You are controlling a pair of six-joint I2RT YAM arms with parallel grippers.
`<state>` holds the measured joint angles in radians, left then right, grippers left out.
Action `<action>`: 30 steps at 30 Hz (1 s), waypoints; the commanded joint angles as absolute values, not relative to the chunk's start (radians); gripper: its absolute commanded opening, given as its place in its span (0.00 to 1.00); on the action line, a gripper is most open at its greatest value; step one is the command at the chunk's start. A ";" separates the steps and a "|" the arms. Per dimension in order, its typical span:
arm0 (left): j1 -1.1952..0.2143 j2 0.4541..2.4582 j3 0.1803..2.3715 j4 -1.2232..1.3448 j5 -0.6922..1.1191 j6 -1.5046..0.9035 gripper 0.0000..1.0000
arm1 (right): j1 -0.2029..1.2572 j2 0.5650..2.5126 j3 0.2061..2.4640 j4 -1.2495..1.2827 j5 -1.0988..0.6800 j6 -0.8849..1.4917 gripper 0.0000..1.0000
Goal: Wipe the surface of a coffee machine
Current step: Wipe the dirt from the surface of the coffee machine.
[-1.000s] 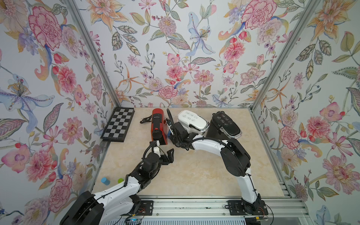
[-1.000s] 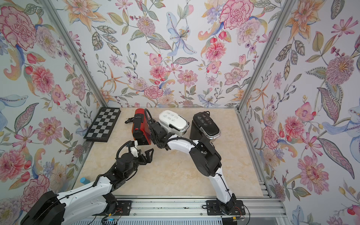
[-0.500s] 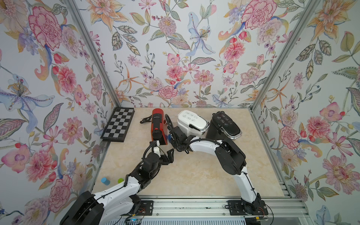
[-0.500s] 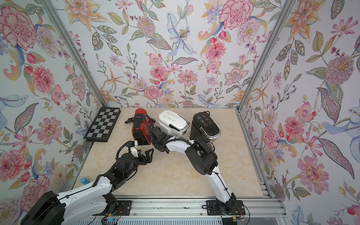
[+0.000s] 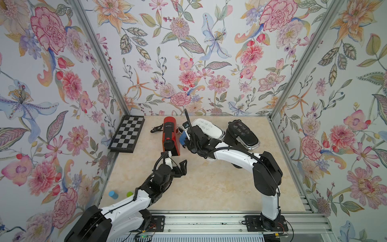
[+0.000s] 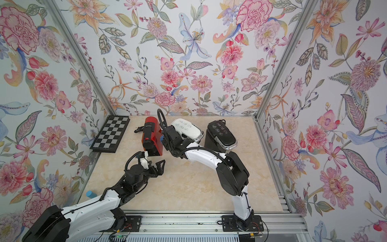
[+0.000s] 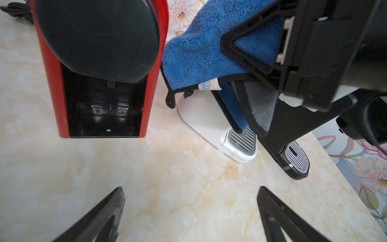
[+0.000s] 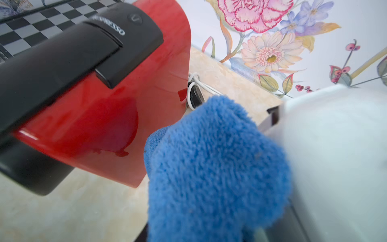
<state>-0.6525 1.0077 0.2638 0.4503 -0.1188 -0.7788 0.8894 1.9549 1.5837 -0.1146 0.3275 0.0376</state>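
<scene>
The right jaws clamp a fluffy blue microfibre cloth at three o'clock of the glossy red plastic coffee machine; the left jaws gape empty above the marbled beige surface.

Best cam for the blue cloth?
Left wrist: the blue cloth shows its drape, black hem, label and grey underside. Right wrist has only a blurred close-up of pile. In a top view the cloth is a small blue patch beside the red coffee machine.

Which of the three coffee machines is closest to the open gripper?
The red coffee machine, facing the left gripper; the white coffee machine and black coffee machine sit farther off.
</scene>
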 commanded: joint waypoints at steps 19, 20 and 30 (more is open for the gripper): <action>-0.638 1.055 0.291 0.474 -0.126 -0.784 0.99 | 0.866 1.570 1.099 -0.012 0.448 0.079 0.30; -0.638 1.055 0.294 0.472 -0.125 -0.783 0.99 | 0.866 1.574 1.080 -0.008 0.449 0.083 0.30; -0.638 1.046 0.305 0.449 -0.130 -0.782 0.99 | 0.806 1.601 0.943 0.081 0.417 0.115 0.30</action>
<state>-0.6479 1.0492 0.2783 0.4500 -0.1154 -0.7780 0.8318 1.5757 0.9569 0.0044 0.4217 0.0872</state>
